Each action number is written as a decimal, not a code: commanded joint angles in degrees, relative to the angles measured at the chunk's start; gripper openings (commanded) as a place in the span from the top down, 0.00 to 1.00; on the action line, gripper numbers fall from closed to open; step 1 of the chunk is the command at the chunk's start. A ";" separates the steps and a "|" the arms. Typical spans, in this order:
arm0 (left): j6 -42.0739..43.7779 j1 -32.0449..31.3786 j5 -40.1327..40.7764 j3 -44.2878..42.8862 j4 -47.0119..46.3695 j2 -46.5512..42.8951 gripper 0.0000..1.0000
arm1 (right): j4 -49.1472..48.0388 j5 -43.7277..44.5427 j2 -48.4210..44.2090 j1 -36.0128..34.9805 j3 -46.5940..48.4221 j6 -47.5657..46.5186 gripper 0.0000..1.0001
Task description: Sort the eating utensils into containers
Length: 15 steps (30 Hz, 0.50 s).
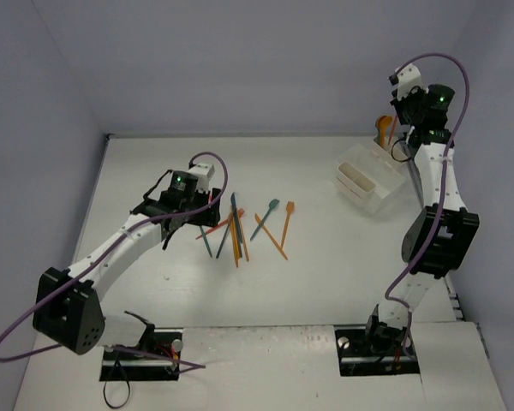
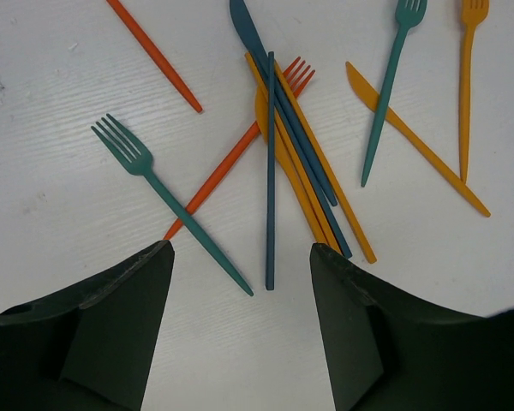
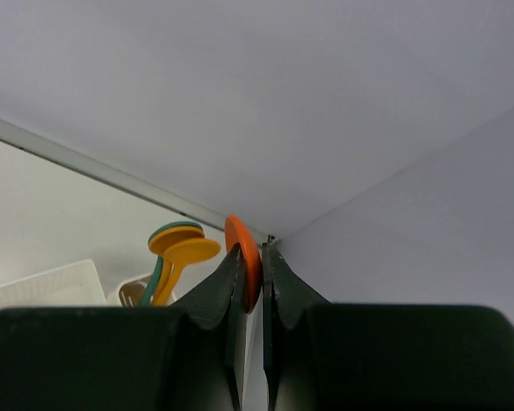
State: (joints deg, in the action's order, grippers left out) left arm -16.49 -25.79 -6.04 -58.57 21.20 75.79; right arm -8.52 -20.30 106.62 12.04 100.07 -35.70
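White table (image 1: 317,282), grey walls (image 1: 240,60)

Thin smooth plastic, matt with a slight sheen, in orange, teal and dark blue for the utensils (image 2: 271,171) on the table (image 2: 51,197). White, matt, faintly grained and scuffed across that table top. Milky translucent plastic for the bins (image 1: 381,201) at the table's far right. Matt black moulded plastic on the left gripper (image 2: 242,248); smooth orange spoon (image 3: 242,244) in the right gripper (image 3: 251,257).
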 commanded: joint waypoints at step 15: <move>-0.80 0.45 -2.39 -3.31 -1.18 3.67 0.38 | -8.09 -9.58 4.70 2.46 -1.05 -1.67 0.97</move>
State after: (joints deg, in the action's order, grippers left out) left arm -16.73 -25.78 -7.70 -58.61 21.26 79.95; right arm -11.45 -27.59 111.34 13.93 99.90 -36.67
